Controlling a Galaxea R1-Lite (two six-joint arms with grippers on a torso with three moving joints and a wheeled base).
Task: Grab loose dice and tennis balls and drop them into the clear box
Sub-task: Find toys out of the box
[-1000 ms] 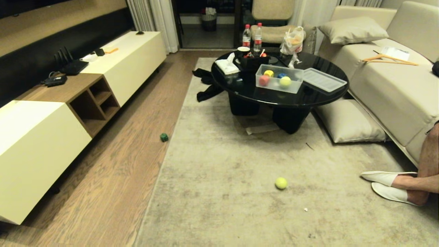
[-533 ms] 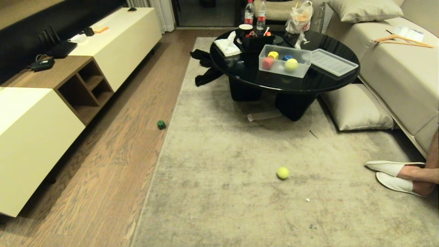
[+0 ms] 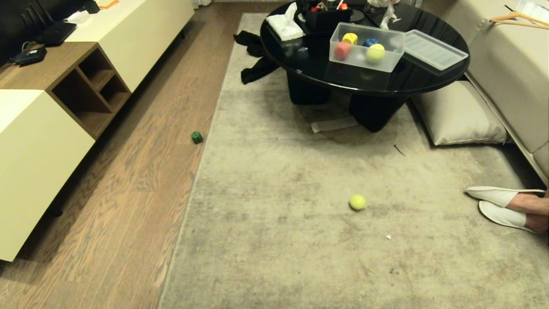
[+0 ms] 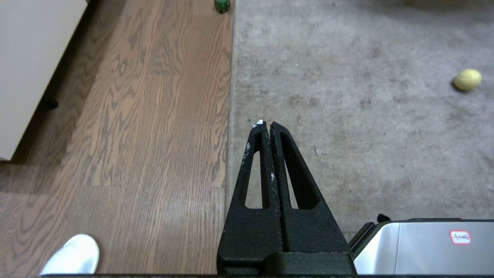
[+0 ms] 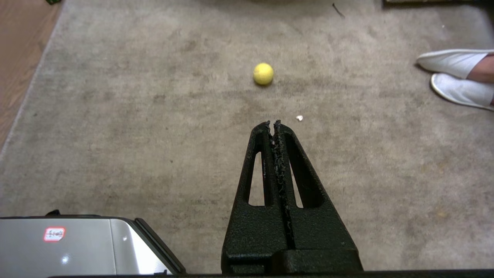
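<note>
One tennis ball (image 3: 357, 202) lies loose on the grey rug, also in the left wrist view (image 4: 467, 79) and the right wrist view (image 5: 263, 73). A green die (image 3: 197, 137) sits on the wood floor by the rug's edge (image 4: 222, 5). The clear box (image 3: 398, 44) stands on the black round table and holds a red die (image 3: 342, 50), a yellow die (image 3: 350, 38), a blue die (image 3: 371, 42) and a second tennis ball (image 3: 375, 53). Its lid (image 3: 434, 52) lies beside it. My left gripper (image 4: 266, 124) and right gripper (image 5: 272, 123) hang shut and empty above the floor, outside the head view.
A black round table (image 3: 326, 77) stands on the rug (image 3: 279, 240). A low cabinet (image 3: 38, 141) lines the left wall. A sofa (image 3: 506, 73) and floor cushion (image 3: 459, 116) lie right. A person's feet in white slippers (image 3: 504, 206) rest on the rug. Dark cloth (image 3: 255, 60) lies beside the table.
The head view has tilted downward: table, ball and die all slid up the picture. Nothing on the floor moved by itself.
</note>
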